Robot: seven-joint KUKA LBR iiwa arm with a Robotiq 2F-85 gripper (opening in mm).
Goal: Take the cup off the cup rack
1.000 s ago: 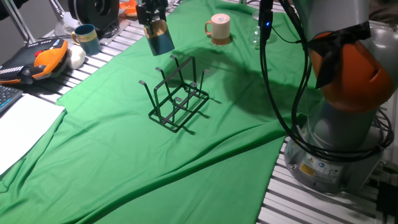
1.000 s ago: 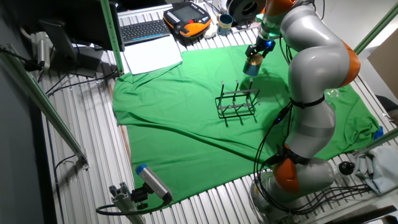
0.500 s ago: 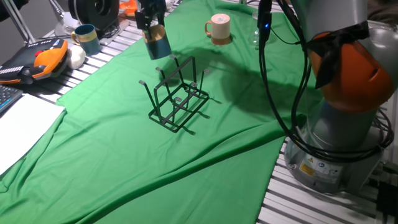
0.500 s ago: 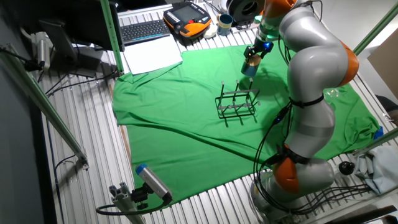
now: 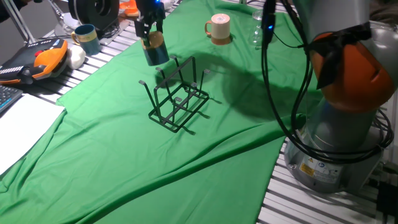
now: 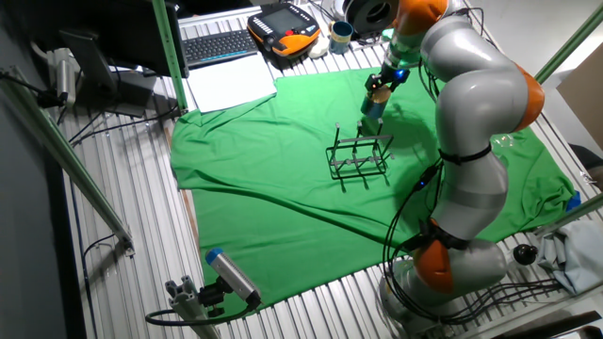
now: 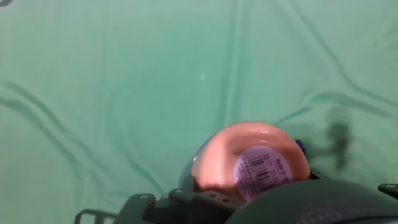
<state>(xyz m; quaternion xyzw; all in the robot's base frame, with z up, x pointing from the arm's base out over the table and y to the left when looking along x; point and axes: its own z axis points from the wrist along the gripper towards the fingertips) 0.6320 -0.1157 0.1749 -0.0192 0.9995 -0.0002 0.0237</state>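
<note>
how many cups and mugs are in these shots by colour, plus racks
dark blue cup held in the gripper: 1
cream mug on the green cloth: 1
teal mug off the cloth: 1
black wire cup rack: 1
total: 3 cups and mugs, 1 rack, 4 things

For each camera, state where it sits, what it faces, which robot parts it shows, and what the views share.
One fixed view: low at the table's edge beside the robot base, facing the black wire cup rack; gripper and arm show.
The other fixed view: high, same side, looking down at the green cloth, whole arm visible.
Hand view: looks down past the small dark blue cup onto cloth.
Shared: the held cup, clear of the rack.
</note>
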